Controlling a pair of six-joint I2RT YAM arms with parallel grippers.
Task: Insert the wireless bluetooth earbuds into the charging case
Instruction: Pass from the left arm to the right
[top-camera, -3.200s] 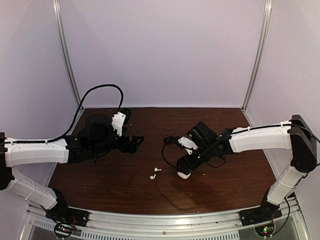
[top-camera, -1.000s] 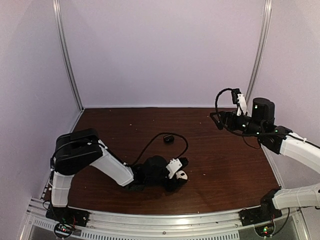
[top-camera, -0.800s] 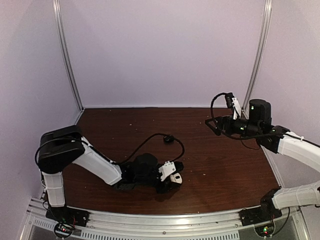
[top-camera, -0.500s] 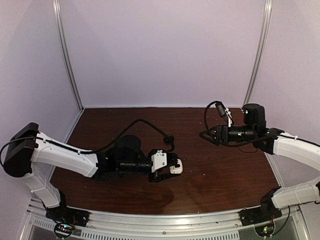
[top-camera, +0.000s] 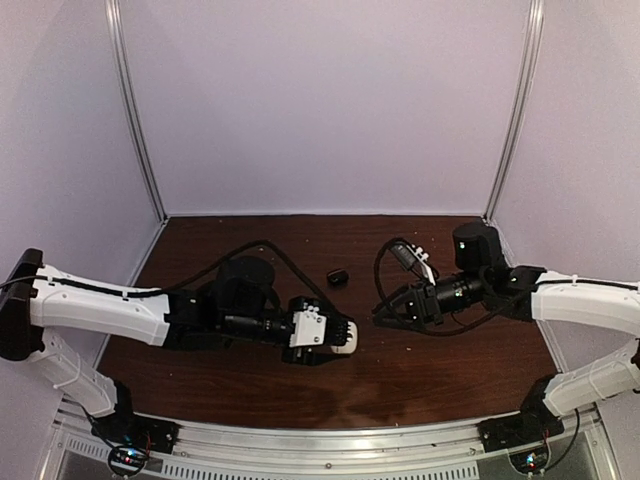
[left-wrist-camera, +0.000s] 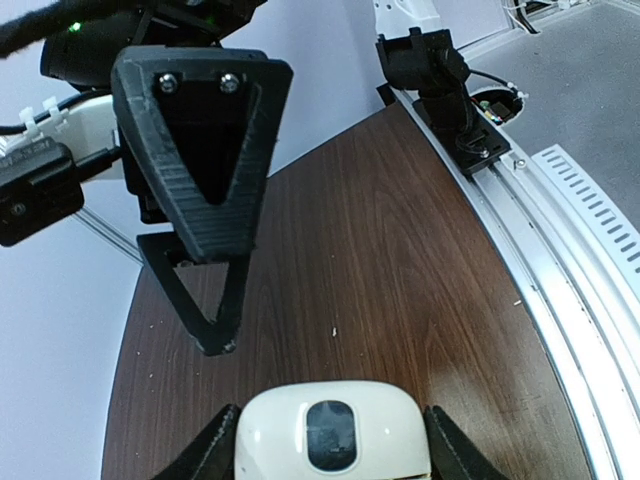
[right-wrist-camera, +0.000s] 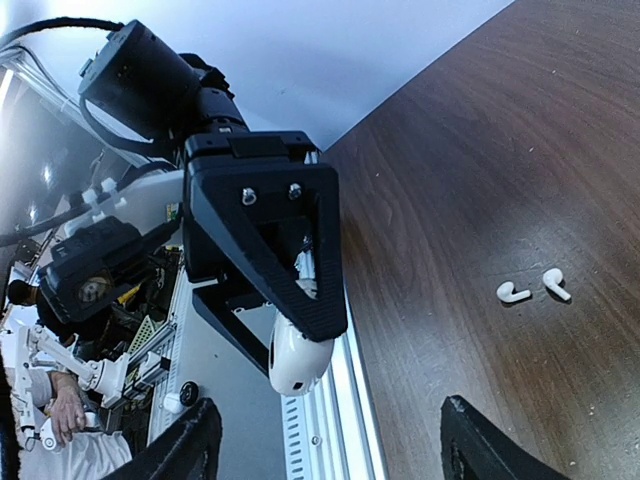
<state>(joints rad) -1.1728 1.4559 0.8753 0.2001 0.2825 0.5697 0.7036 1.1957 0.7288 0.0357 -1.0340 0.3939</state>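
Left gripper (left-wrist-camera: 330, 455) clamps the white charging case (left-wrist-camera: 300, 415); right gripper (top-camera: 383, 317) hangs empty, fingers apart; two tiny white earbuds (right-wrist-camera: 513, 292) look light and slick, probably best pinched across their stems.

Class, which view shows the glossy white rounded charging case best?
Left wrist: the glossy white rounded charging case sits close up, dark oval patch plain, between the left fingers. The top view gives only a small white blob; the right wrist view shows its rounded end partly behind a finger.

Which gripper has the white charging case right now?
The left gripper: the white charging case sits clamped between its fingers. The right gripper has its fingers apart with nothing between them.
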